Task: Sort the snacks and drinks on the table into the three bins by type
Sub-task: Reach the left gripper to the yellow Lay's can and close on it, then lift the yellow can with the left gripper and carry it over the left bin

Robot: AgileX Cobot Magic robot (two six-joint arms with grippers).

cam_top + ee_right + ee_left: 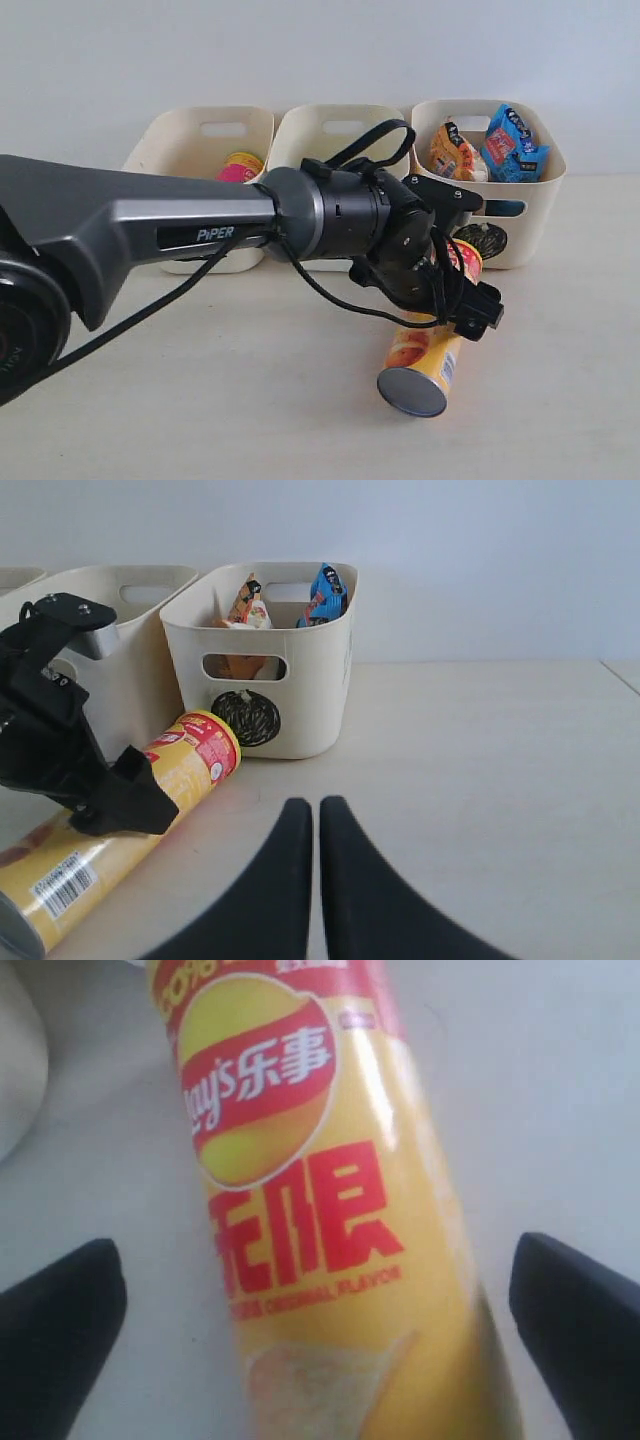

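Note:
The yellow-orange chip tube (432,352) (320,1210) (110,820) lies on its side on the table (230,400), metal base toward the front. My left gripper (458,300) (320,1330) is open and straddles the tube, with a gap at each finger. My right gripper (317,815) is shut on nothing, well above the table to the tube's right. The pink tube (238,168) sits in the left bin (185,140). The orange bag (455,150) and blue bag (515,145) are in the right bin (540,205) (300,700). Both small boxes are hidden.
My left arm (150,235) crosses the front of the middle bin (310,130) and hides its contents. The three bins stand side by side against the back wall. The tube's red end lies close to the right bin's front.

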